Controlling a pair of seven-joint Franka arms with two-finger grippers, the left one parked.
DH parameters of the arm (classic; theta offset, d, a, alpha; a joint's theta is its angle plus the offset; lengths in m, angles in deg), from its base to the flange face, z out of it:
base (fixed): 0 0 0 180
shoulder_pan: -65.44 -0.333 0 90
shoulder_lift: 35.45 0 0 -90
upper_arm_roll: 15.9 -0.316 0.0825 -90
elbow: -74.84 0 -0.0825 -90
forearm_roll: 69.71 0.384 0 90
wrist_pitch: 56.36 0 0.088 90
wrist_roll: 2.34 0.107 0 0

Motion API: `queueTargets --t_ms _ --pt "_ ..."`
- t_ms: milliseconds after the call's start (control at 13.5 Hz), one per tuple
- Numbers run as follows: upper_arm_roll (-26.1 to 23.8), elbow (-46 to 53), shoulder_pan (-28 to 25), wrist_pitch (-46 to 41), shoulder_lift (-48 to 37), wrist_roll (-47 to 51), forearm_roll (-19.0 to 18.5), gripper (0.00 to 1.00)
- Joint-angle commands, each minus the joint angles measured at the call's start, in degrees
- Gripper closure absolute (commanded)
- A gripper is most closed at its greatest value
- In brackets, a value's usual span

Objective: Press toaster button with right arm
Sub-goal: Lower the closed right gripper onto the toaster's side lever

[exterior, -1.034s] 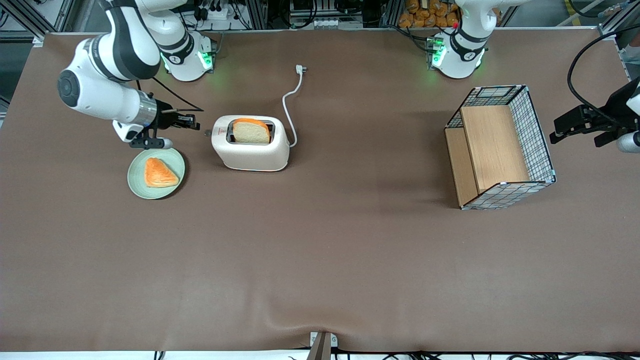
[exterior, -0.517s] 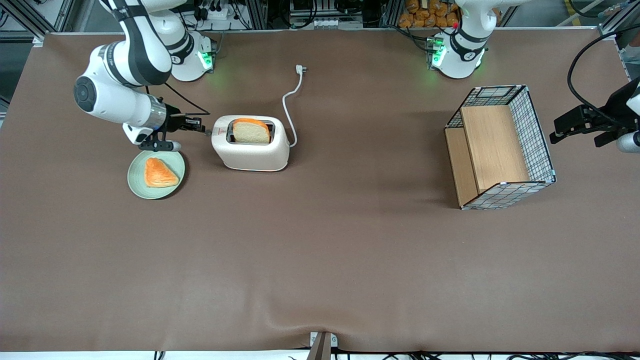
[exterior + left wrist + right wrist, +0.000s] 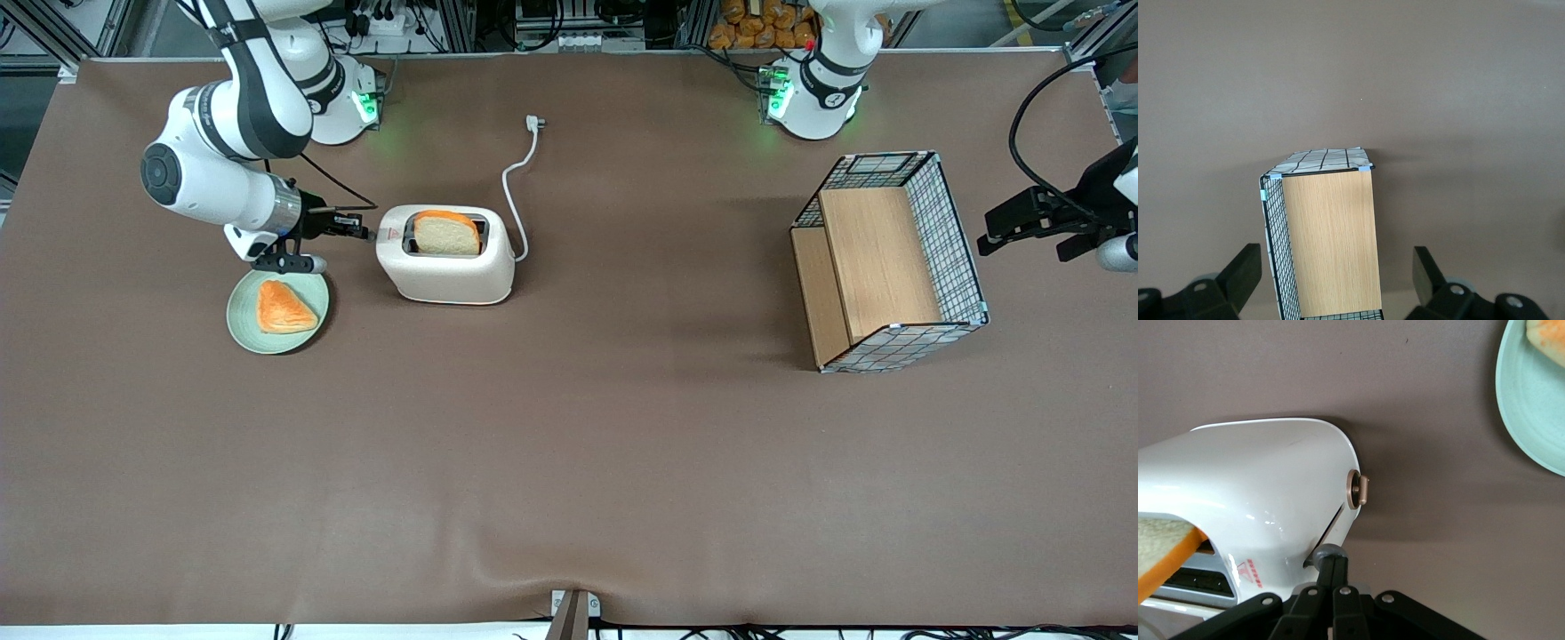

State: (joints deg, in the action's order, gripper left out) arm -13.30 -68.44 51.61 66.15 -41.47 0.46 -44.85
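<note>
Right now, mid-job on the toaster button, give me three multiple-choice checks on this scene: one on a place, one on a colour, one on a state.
1. Where is the right arm's tool?
A. over the basket
B. at the toaster's narrow end face
C. above the plug

2. What colour is the plate?
A. pale green
B. red
C. black

3. How are the tool's fingers?
A. spread wide around the bread
B. clamped on the cord
C. shut together

Answers:
1. B: the tool has its tip on the toaster button, on the end face of the toaster.
2. A: the plate, nearer the front camera than the tool, is pale green, with a pastry on it.
3. C: the right wrist view shows the two fingers pressed side by side with no gap, holding nothing.
</note>
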Motion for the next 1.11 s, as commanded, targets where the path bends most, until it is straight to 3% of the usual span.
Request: queueTargets --t_ms 0,1034 --pt "0.3 -0.6 -1.2 1.7 0.3 -0.1 1.6 1.0" --pt "0.2 -0.6 -1.7 6.6 4.5 -0.9 1.7 1.0"
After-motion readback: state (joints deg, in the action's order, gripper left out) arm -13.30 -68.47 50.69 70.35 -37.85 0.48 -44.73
